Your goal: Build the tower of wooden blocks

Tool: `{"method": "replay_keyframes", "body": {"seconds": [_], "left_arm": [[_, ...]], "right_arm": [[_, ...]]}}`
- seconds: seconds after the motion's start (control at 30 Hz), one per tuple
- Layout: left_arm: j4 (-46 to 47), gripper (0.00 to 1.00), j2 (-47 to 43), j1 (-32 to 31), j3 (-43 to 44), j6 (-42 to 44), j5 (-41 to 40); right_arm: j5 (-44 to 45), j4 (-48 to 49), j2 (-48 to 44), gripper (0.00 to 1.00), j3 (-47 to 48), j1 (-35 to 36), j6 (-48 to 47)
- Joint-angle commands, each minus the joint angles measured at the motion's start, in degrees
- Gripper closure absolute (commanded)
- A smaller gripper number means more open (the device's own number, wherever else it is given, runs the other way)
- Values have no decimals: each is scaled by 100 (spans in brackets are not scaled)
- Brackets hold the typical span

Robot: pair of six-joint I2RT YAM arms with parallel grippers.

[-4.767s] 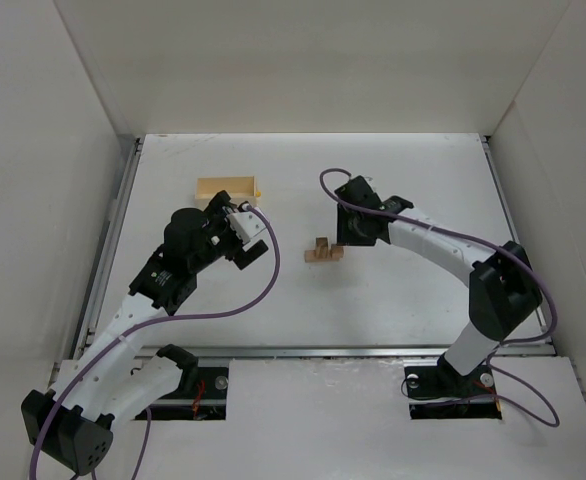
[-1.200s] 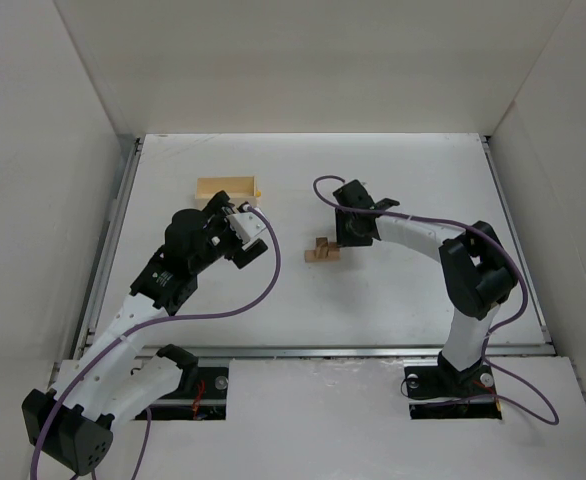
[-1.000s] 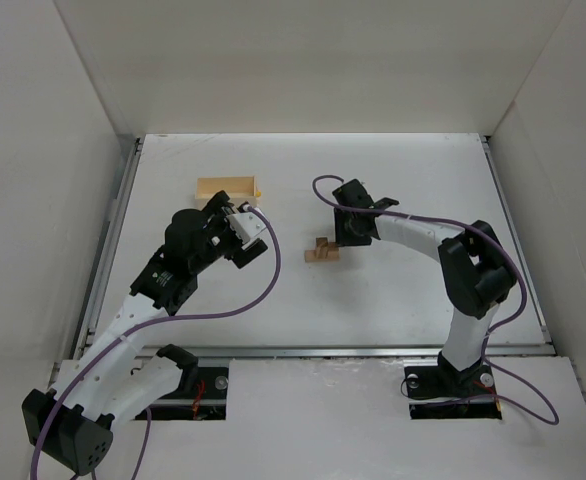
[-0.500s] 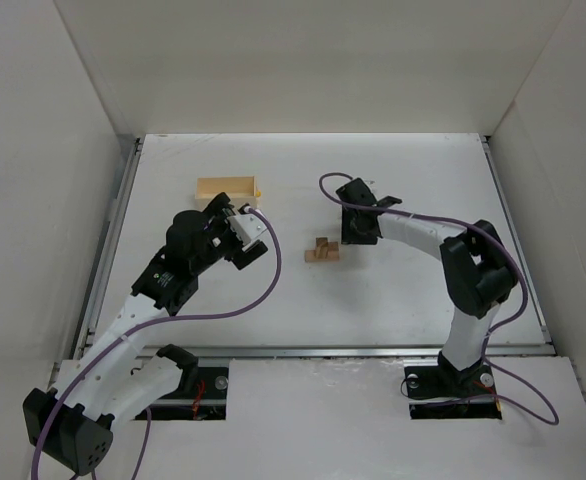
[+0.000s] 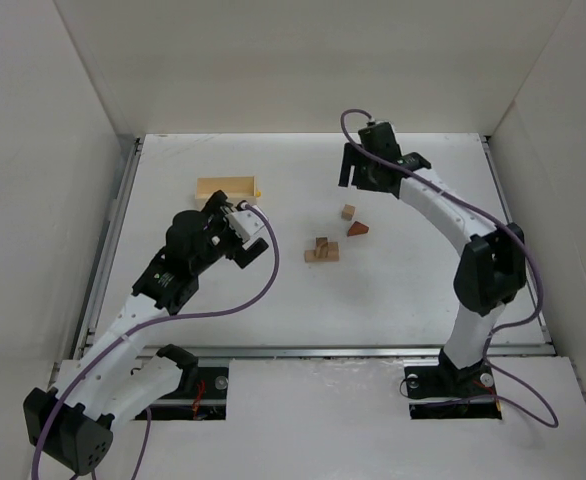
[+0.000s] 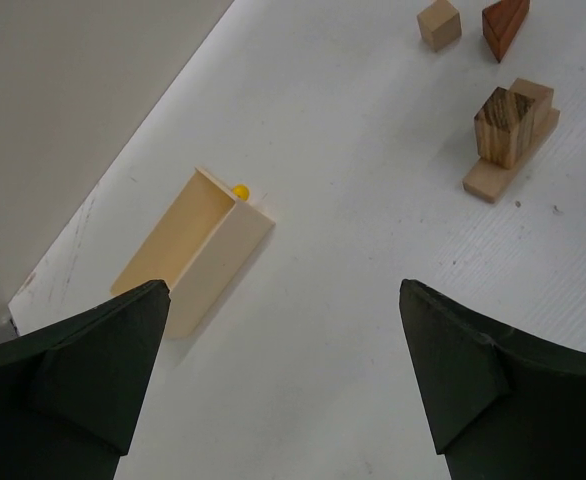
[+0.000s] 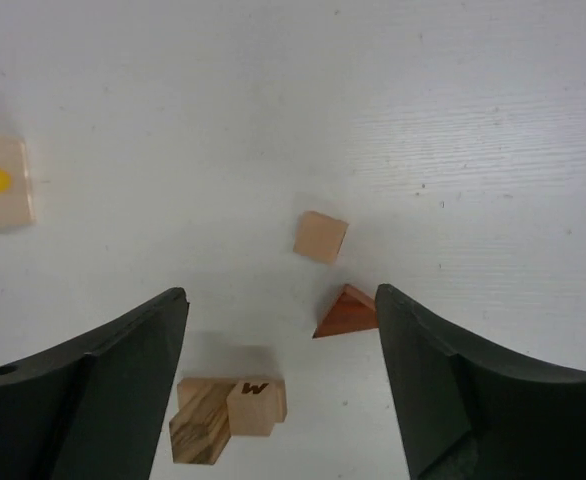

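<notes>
Standing near the middle of the bench [image 5: 273, 310], the wood block tower [image 5: 321, 250] has a tan cube [image 5: 348, 211] and a reddish wedge [image 5: 358, 229] lying near it. The left end effector [image 6: 283, 290] and the right end effector [image 7: 280, 295] are spread wide and hold nothing.

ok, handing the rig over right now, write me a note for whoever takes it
Left pincer: open, empty, hovering between the yellow box and the tower.
Right pincer: open, empty, raised at the far side.
Done: tower mid-table is a pale slab carrying two short blocks.
Left: pale cube and reddish-brown wedge lie loose just beyond it, apart from each other; probably stack the cube, then the wedge.
</notes>
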Motion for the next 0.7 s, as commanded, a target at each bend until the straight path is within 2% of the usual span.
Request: {"method": "replay_keyframes", "body": {"seconds": [0.0,0.17,0.47,0.67], "left_arm": [[560,1,-21,-16,-114,-660,-264],[868,1,154,116,-167,-1276,-265],[1132,1,207,222,-527,-1014,-520],[1185,1,207,222,-641,-1013,-582]], "right_arm": [[-485,-480,751,16,638,-196,-166],[-592,-366,1333,16,790,-196,89],[-592,-216,2028,23,965,-196,168],[-592,-164,2291,35,1018,-196,221]]}}
